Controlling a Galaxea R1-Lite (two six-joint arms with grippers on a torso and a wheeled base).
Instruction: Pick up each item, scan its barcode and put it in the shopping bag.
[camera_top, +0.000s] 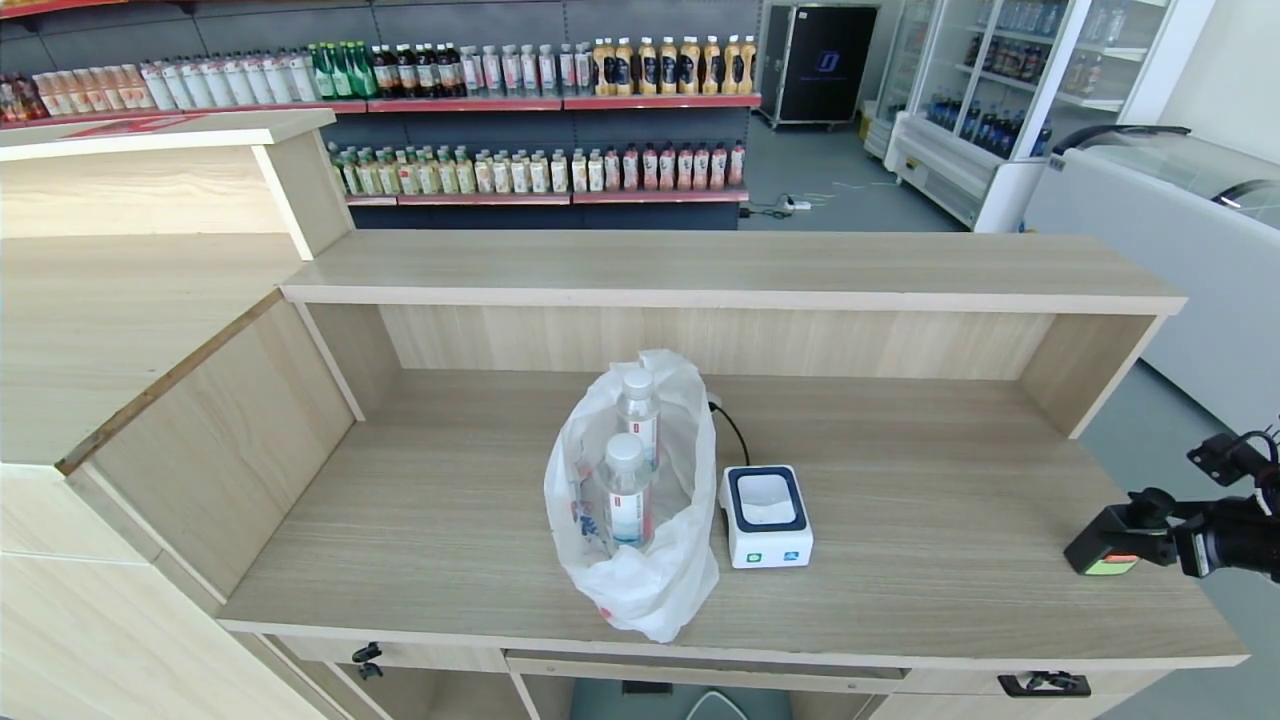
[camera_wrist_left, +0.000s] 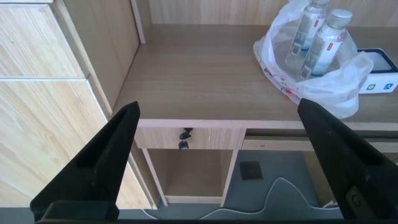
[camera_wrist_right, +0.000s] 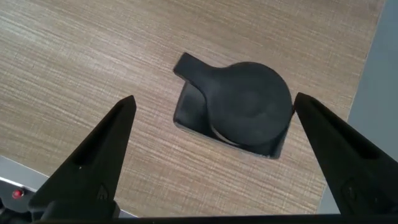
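Two bottles (camera_top: 628, 490) upright in shopping bag (camera_top: 640, 585), mid-counter, scanner (camera_top: 765, 515) just right of it; right gripper (camera_wrist_right: 212, 102) spread wide over black round cover (camera_wrist_right: 249, 99) at right end, bag well left; left gripper (camera_wrist_left: 219, 104) also wide, off near-left edge, bag far-right of it; bagging not done yet.

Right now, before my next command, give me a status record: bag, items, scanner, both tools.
shopping bag: open, on the counter
bottles: two, upright inside the bag
scanner: beside the bag, on its right
left tool: open, empty, in front of the counter
right tool: open, empty, above a black round cover
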